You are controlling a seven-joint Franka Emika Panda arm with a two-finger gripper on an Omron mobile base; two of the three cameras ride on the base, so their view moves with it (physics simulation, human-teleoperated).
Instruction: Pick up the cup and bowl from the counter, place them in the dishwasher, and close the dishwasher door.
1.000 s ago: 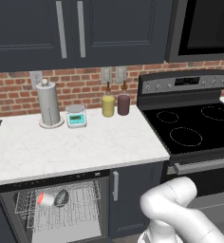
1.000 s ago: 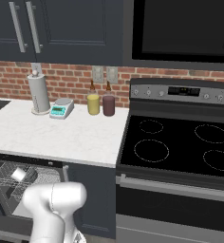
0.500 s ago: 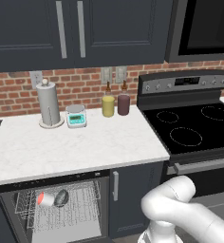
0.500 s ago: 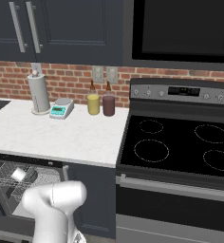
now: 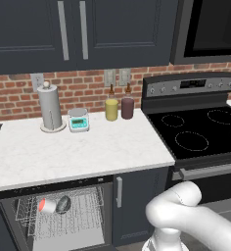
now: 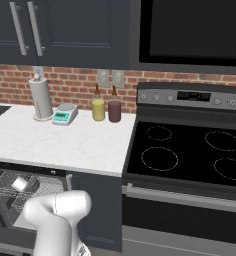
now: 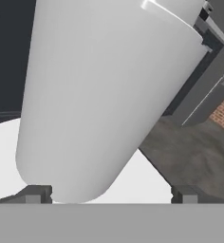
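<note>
Down at seven o'clock, the cup (image 5: 46,205) and bowl (image 5: 63,204) lay side by side in the dishwasher (image 5: 58,220), unmoved over the last second; the gripper (image 7: 109,193) stayed open, empty. Probably only door-closing remained.

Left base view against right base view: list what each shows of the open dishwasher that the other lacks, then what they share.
Left base view alone: the small light-grey cup lying on its side in the silver wire rack, red-pink interior facing the camera.

Right base view alone: the cup seen from its pale outside, and the white arm crossing in front of the rack.

Both: the dishwasher's dark cavity open under the white marble-like counter, rack holding the cup, with the small dark-grey speckled bowl right beside it.
</note>
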